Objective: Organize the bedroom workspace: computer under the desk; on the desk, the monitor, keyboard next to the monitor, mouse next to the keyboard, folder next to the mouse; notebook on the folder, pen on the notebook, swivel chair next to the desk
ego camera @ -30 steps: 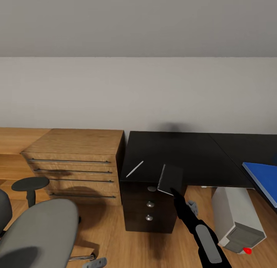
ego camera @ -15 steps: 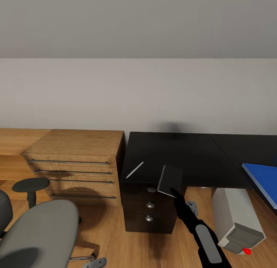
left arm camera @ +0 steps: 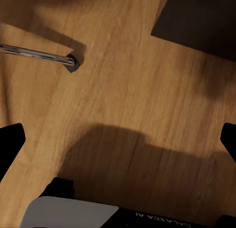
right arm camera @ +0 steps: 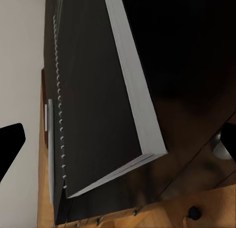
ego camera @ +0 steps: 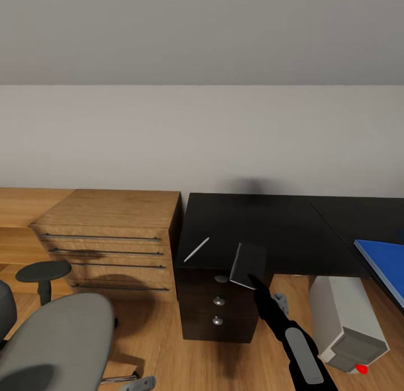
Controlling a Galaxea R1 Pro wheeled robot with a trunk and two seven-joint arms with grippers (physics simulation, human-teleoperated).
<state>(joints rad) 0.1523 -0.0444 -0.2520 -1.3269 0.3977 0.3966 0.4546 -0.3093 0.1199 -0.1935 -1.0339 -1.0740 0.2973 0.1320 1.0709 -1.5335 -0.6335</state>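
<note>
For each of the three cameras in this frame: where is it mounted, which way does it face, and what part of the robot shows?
Head view: on the robot's head, looking forward and down at the desk, wall and swivel chair; the right arm reaches up to the notebook.
Left wrist view: on the left arm, facing the wooden floor; dark fingertips at both edges, jaws open.
Right wrist view: on the right arm, close on the notebook over the desk's edge; dark fingertips at the edges.
Shared: head and right wrist views both show the notebook.

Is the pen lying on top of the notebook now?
No. The pen lies alone on the desk, apart from the notebook, which the right tool holds.
</note>
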